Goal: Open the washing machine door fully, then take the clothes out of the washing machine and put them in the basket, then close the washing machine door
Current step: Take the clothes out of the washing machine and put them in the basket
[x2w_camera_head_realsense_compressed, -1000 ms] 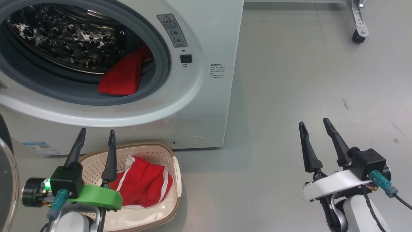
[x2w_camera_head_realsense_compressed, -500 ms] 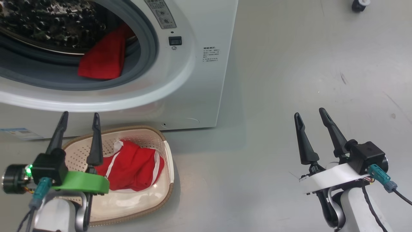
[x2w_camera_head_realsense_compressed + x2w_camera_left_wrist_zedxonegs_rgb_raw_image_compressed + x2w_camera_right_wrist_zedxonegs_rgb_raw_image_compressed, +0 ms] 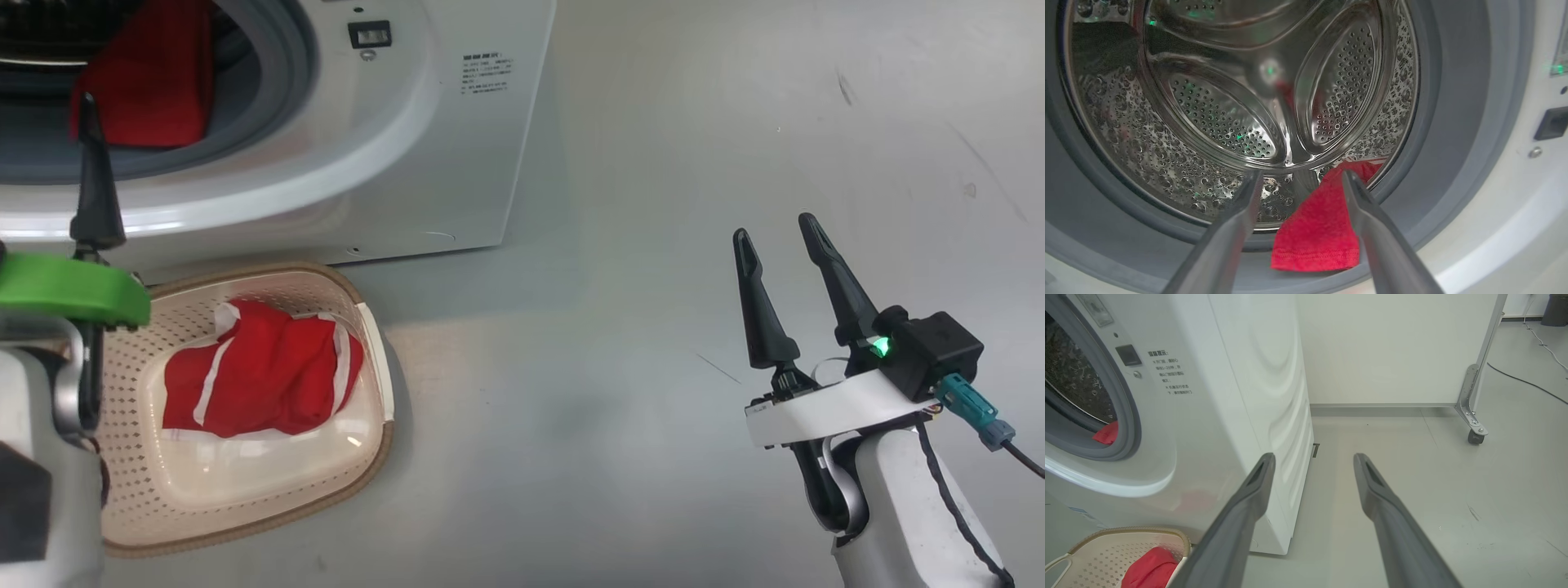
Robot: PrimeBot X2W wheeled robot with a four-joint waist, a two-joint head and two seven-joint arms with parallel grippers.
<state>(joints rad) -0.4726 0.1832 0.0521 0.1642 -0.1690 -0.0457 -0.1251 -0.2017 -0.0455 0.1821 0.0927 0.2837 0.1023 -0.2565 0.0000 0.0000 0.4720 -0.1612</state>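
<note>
The white washing machine [image 3: 441,155] stands with its drum mouth uncovered; the washing machine door is out of view. A red cloth [image 3: 1318,239] hangs over the grey rubber lip [image 3: 1453,106] at the mouth's lower right. My left gripper [image 3: 1302,175] is open just in front of the mouth, aimed at that cloth without touching it; one of its fingers [image 3: 96,192] crosses the mouth in the head view. A red garment with white stripes [image 3: 257,376] lies in the cream basket [image 3: 377,359] on the floor below the machine. My right gripper [image 3: 774,230] hangs open and empty over bare floor to the right.
The right wrist view looks along the machine's side [image 3: 1274,396], with the basket [image 3: 1122,539] at the lower left. A panel on a metal leg with a caster [image 3: 1473,437] stands at the back right, and a cable [image 3: 1527,381] runs across the floor behind it.
The head camera has swung, shifting the whole picture left and up. My left gripper has moved from over the basket to the drum mouth. The right gripper has moved down a little, still open.
</note>
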